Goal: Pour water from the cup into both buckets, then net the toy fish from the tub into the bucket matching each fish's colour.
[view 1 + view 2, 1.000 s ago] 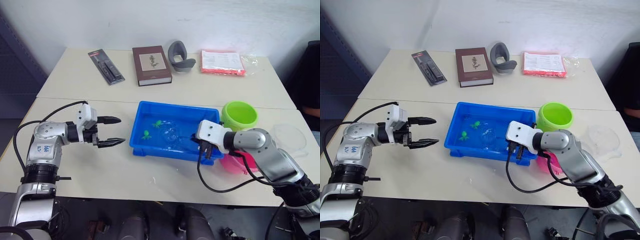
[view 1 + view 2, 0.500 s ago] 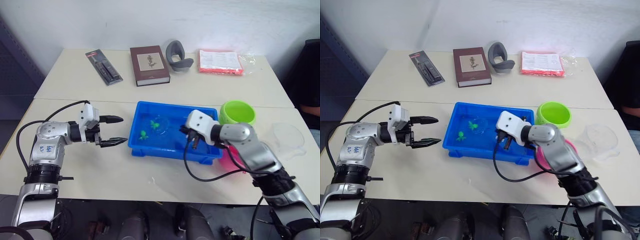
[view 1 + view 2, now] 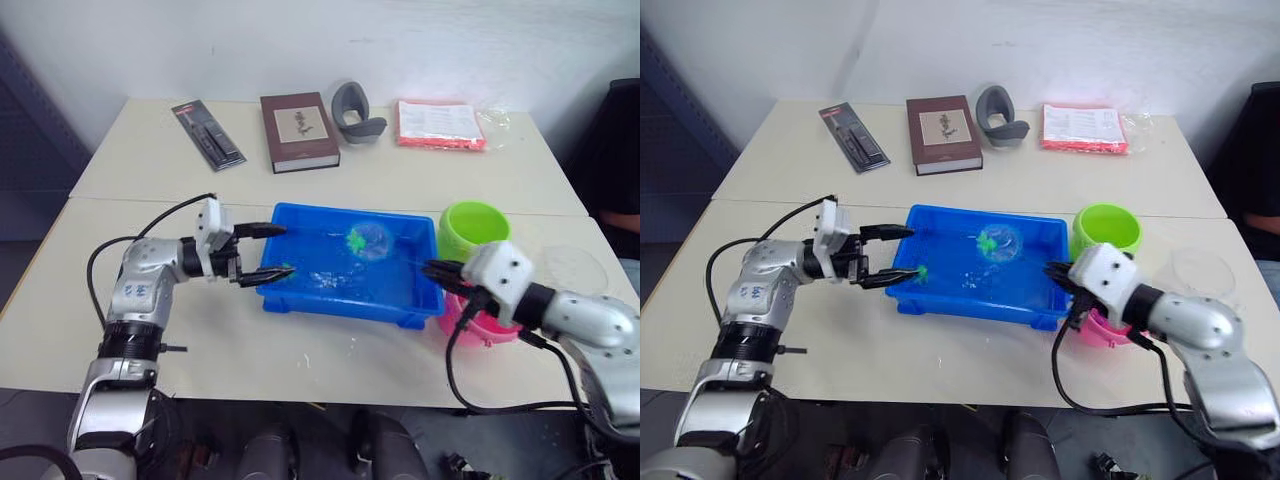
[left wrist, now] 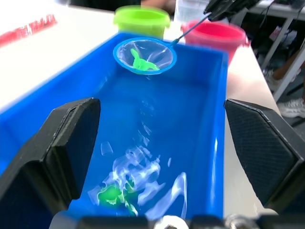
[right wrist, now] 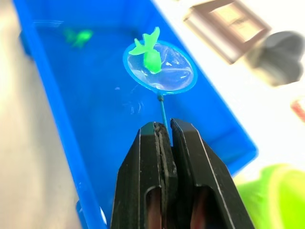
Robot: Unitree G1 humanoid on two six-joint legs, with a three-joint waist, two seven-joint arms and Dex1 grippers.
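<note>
Right gripper (image 5: 164,131) pinches the net (image 5: 162,67) handle, the hoop raised over the blue tub (image 3: 300,300) with a green fish (image 5: 148,51) inside; left gripper (image 3: 262,252) spreads open at the tub's near-left rim, another green fish (image 4: 112,195) beneath.

tub (image 3: 300,295) centre | buckets (image 3: 476,232) right | book (image 3: 300,131) behind

A plain test room: pale tables (image 3: 330,190) by a bare white wall (image 3: 300,45), props laid out
</note>
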